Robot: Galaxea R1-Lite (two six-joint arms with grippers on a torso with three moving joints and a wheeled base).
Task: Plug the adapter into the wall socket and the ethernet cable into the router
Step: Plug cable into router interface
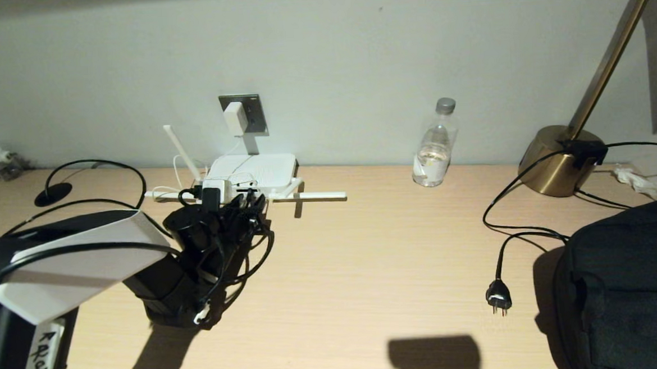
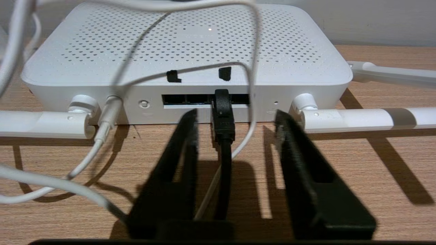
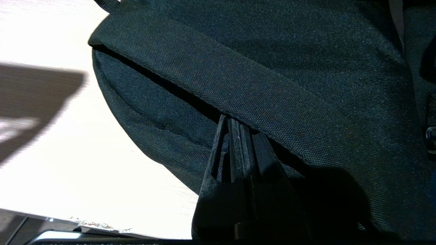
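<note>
With your left tool (image 2: 235, 126) now open around the ethernet cable (image 2: 223, 115), seated in the router (image 2: 184, 44), withdraw straight or a finger may snag the cord and unplug it.

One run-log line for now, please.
adapter: in wall socket | ethernet cable: in router | left gripper: open | right gripper: shut
</note>
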